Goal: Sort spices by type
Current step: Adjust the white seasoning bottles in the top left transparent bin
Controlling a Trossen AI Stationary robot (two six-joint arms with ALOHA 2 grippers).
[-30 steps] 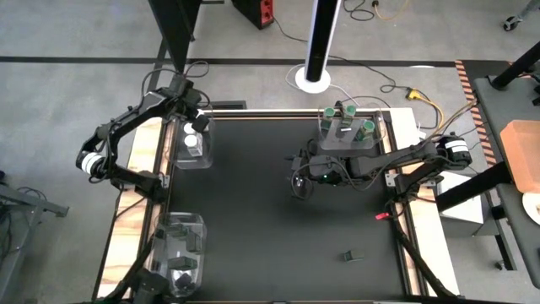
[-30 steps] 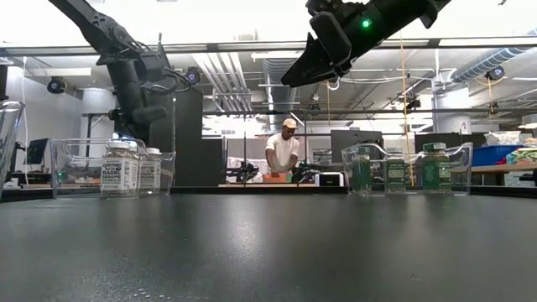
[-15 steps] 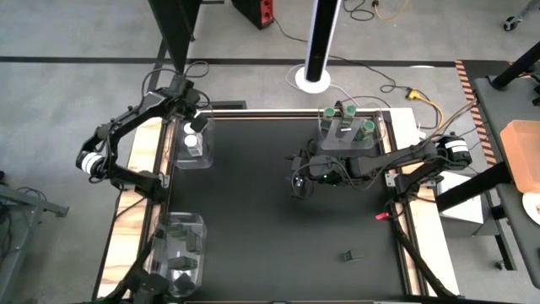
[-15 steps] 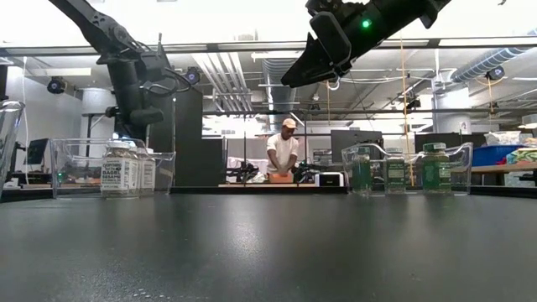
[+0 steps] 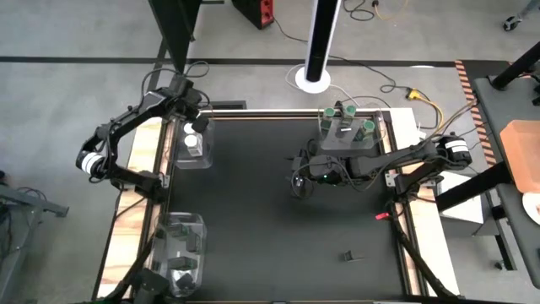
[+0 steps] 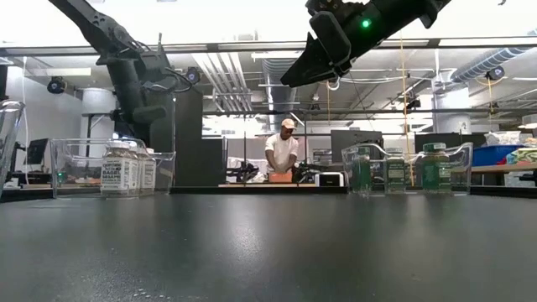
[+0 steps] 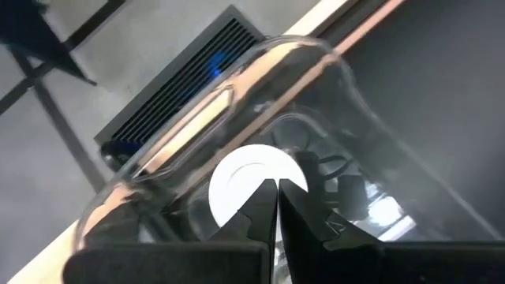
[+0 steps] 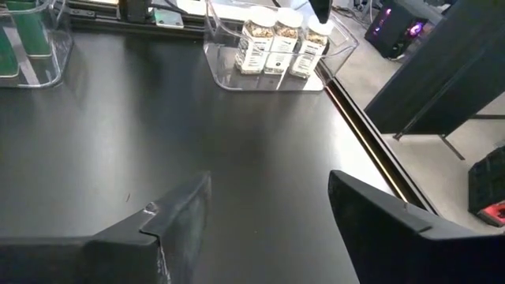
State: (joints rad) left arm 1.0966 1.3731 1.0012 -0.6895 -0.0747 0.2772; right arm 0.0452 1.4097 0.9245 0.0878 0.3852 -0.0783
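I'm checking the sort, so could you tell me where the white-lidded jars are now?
In the high view, the white-lidded jars stand in the clear tray at the table's far left, just beneath the left gripper.

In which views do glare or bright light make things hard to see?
Low view: bright ceiling light behind the right gripper leaves it a dark silhouette. Left wrist view: glare streaks on the clear tray, white lid still plain. High view: even light, green jars clear.
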